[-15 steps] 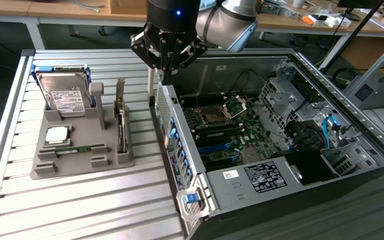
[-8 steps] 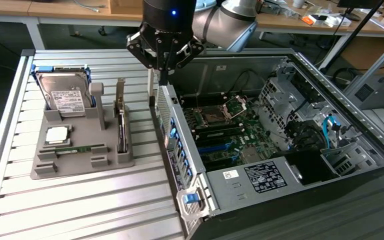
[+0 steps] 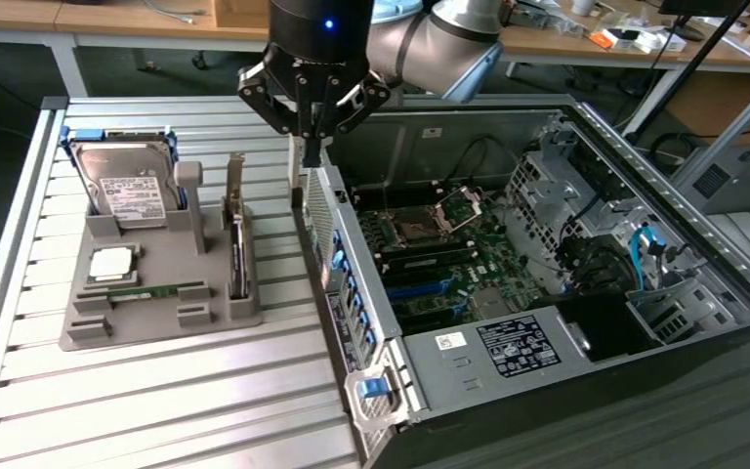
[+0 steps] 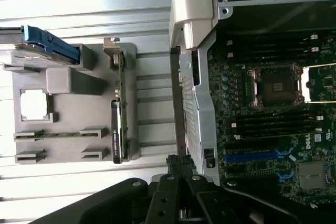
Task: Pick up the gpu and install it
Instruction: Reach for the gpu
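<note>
Dark, thin gpu (image 3: 234,256) w/ silver bracket stands on edge in its slot of the grey holder tray (image 3: 153,327), alongside the hard drive (image 3: 128,191) and memory stick (image 3: 153,289). Nothing grips it. Gripper (image 3: 310,147), fingers pinched together and empty, hangs over the wall of the open PC case (image 3: 414,147) nearest the tray, near the card but apart from it. Motherboard (image 3: 440,244) expansion slots look vacant. Task appears barely begun: pick-up and install both not yet done.
</note>
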Available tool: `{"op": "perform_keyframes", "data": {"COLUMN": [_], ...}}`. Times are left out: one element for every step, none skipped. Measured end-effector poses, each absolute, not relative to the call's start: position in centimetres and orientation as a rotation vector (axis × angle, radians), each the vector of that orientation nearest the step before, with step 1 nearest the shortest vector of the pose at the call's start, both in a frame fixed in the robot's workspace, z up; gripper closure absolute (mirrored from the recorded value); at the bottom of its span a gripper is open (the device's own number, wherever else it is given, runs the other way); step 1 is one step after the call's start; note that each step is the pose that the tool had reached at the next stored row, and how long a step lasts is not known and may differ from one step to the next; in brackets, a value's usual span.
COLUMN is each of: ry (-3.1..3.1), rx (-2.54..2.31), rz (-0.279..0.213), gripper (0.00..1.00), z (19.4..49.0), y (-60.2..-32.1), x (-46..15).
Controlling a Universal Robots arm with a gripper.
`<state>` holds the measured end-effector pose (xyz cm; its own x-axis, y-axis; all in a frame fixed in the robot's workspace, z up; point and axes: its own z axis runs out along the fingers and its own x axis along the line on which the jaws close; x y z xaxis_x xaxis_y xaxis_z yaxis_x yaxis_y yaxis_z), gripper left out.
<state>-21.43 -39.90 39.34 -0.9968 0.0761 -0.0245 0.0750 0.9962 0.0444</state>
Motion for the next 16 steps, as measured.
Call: {"op": "perform_keyframes", "data": {"ry": [3.113, 3.112, 3.112, 3.112, 3.112, 3.112, 3.112, 3.112, 3.113, 3.112, 3.113, 3.112, 3.112, 3.112, 3.112, 3.112], "rx": [0.118, 0.118, 0.118, 0.118, 0.118, 0.118, 0.118, 0.118, 0.118, 0.118, 0.118, 0.118, 0.118, 0.118, 0.118, 0.118], "rz": [0.068, 0.068, 0.068, 0.068, 0.068, 0.068, 0.068, 0.068, 0.068, 0.068, 0.068, 0.068, 0.068, 0.068, 0.068, 0.068], "gripper": [0.89, 0.89, 0.89, 0.89, 0.89, 0.89, 0.89, 0.89, 0.89, 0.89, 0.89, 0.89, 0.89, 0.89, 0.89, 0.89], "z": [39.3, 39.3, 39.3, 39.3, 39.3, 39.3, 39.3, 39.3, 39.3, 39.3, 39.3, 39.3, 39.3, 39.3, 39.3, 39.3], "y": [-39.9, -39.9, -39.9, -39.9, -39.9, -39.9, -39.9, -39.9, -39.9, -39.9, -39.9, -39.9, -39.9, -39.9, -39.9, -39.9], "x": [-21.5, -21.6, -21.6, -21.7, -21.8, -21.8, -21.9, -22.0, -22.0, -22.1, -22.2, -22.3, -22.4, -22.4, -22.5, -22.6]}}
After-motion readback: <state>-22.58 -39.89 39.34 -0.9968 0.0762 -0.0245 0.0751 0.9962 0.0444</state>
